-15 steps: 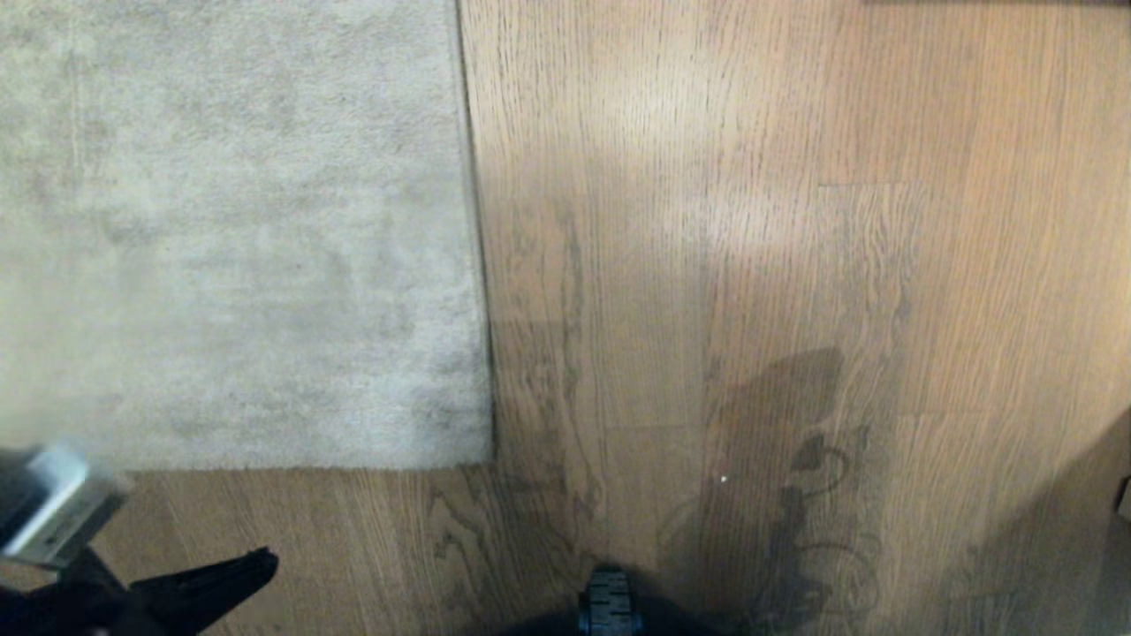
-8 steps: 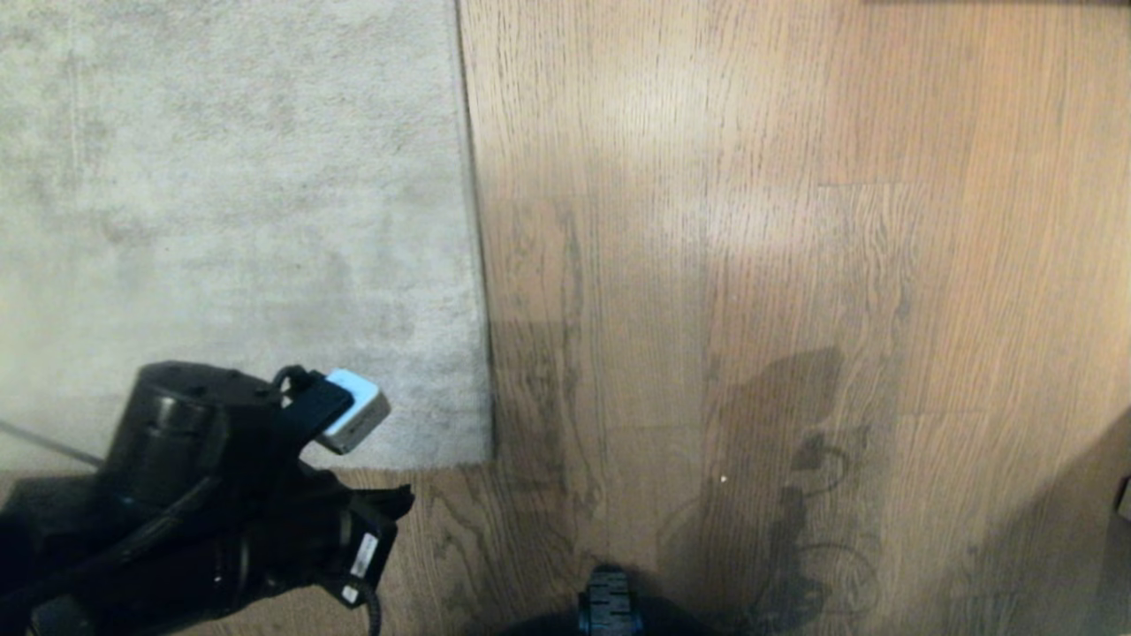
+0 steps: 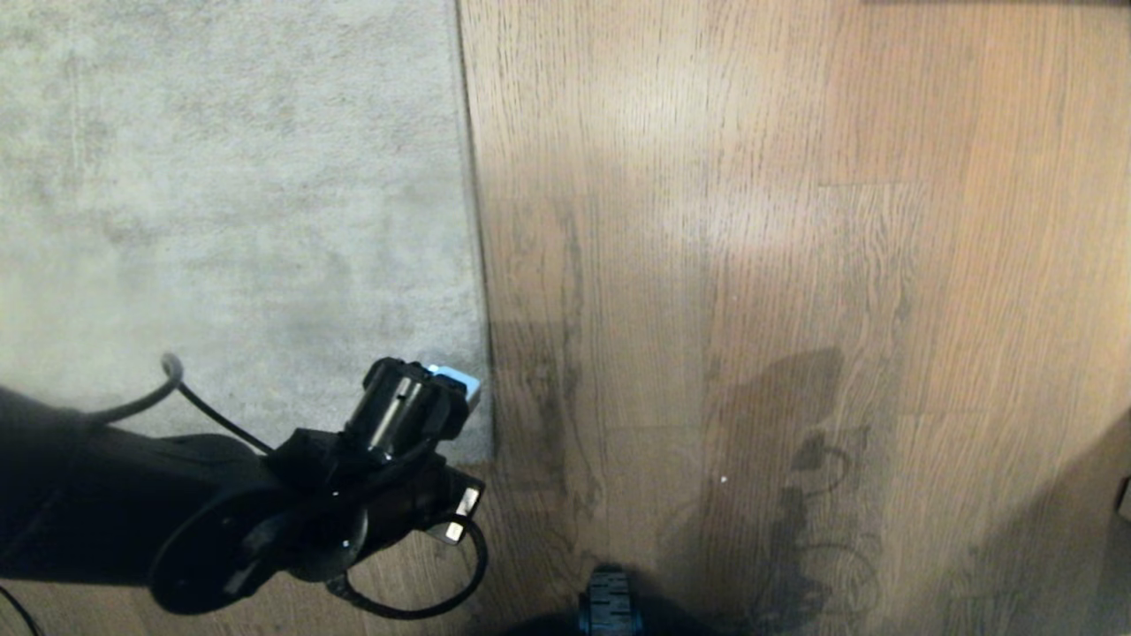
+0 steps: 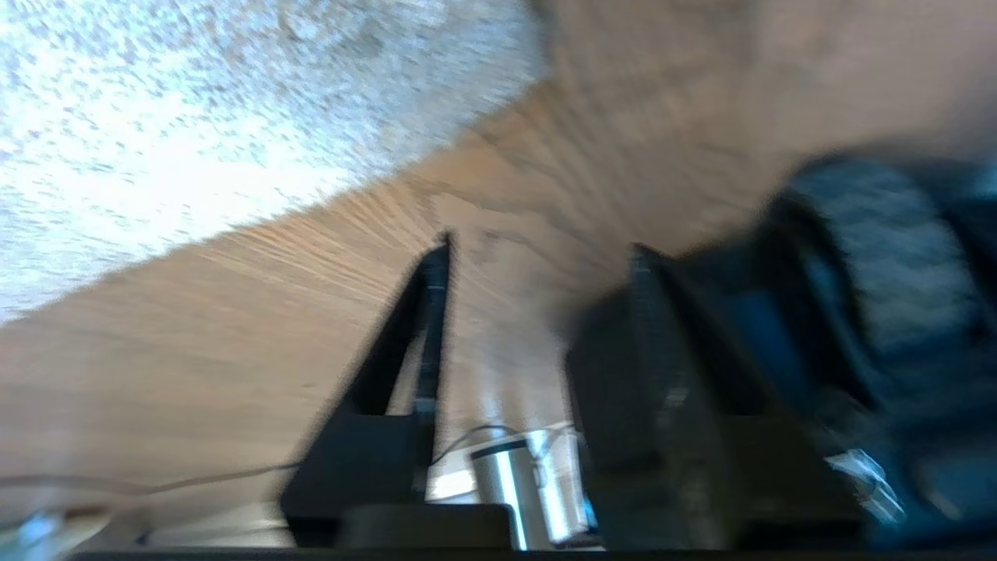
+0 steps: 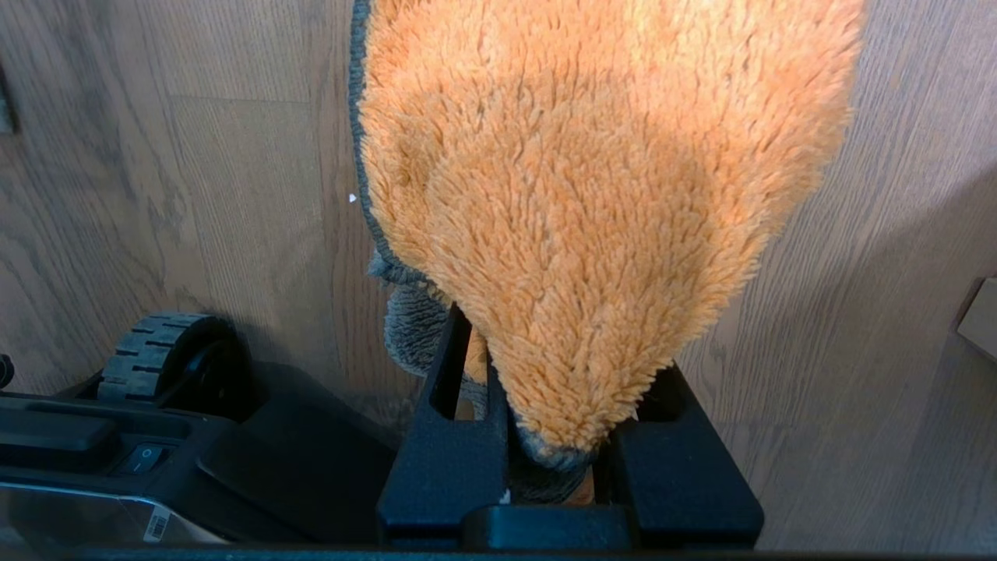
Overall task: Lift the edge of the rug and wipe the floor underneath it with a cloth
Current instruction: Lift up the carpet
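Fluffy orange cloth (image 5: 592, 218), short-pile matt rug (image 3: 230, 203), smooth wood-grain floor (image 3: 795, 221).

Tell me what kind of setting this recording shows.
Probably a room in a home: wood-plank floor with a short-pile grey-beige rug laid flat on it, and a fluffy orange cloth for cleaning. No furniture shows, so the exact room is unclear.

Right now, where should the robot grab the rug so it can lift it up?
Probably the near corner of the rug edge. Two borders meet there, and bare floor lies beside both, so a finger could slide under from the floor side. The rug lies flat, so pinch it low. The left gripper, open, hangs right there.
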Controlling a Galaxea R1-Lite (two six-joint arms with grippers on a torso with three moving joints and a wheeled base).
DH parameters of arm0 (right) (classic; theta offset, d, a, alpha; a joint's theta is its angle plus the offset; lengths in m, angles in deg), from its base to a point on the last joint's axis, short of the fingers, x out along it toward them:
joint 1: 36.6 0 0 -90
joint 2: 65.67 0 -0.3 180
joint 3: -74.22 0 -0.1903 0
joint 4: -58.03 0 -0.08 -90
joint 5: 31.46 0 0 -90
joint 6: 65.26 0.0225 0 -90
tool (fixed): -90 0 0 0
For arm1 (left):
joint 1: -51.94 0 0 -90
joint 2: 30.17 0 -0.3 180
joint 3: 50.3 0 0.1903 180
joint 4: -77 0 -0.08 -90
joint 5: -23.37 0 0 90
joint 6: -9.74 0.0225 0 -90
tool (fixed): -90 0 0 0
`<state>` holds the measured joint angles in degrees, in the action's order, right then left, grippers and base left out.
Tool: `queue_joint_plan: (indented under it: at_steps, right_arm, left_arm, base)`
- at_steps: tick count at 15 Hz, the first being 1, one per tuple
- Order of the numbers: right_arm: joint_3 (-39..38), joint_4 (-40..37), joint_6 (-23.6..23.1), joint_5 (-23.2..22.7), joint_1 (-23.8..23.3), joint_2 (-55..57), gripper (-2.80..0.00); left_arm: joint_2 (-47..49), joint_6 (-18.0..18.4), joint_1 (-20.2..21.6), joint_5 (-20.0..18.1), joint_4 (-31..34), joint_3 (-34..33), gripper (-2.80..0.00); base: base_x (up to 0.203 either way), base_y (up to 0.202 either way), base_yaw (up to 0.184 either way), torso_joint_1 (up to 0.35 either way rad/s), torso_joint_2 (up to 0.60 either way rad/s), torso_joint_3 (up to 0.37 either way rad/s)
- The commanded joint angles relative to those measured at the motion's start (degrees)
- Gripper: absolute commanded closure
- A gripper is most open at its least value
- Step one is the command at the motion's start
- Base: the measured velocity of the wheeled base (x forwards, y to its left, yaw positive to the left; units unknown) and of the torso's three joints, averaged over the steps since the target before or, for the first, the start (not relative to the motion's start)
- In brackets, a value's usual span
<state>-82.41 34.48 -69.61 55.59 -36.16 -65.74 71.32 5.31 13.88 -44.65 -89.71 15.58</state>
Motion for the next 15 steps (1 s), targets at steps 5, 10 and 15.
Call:
queue_joint_plan:
  at_steps: [5,10,15]
  right_arm:
    - [0.0,0.0,0.0,0.0,0.0,0.1,0.00]
    - [0.0,0.0,0.0,0.0,0.0,0.1,0.00]
    - [0.0,0.0,0.0,0.0,0.0,0.1,0.00]
  left_arm:
    - [11.6,0.3,-0.3,12.6,0.5,9.0,-2.80]
    - [15.5,1.8,0.5,18.7,7.6,19.8,-2.80]
    - [21.1,3.6,0.8,22.5,14.6,32.3,-2.80]
  base:
    - [0.000,0.000,0.000,0.000,0.00,0.000]
    - [0.000,0.000,0.000,0.000,0.00,0.000]
    - [0.000,0.000,0.000,0.000,0.00,0.000]
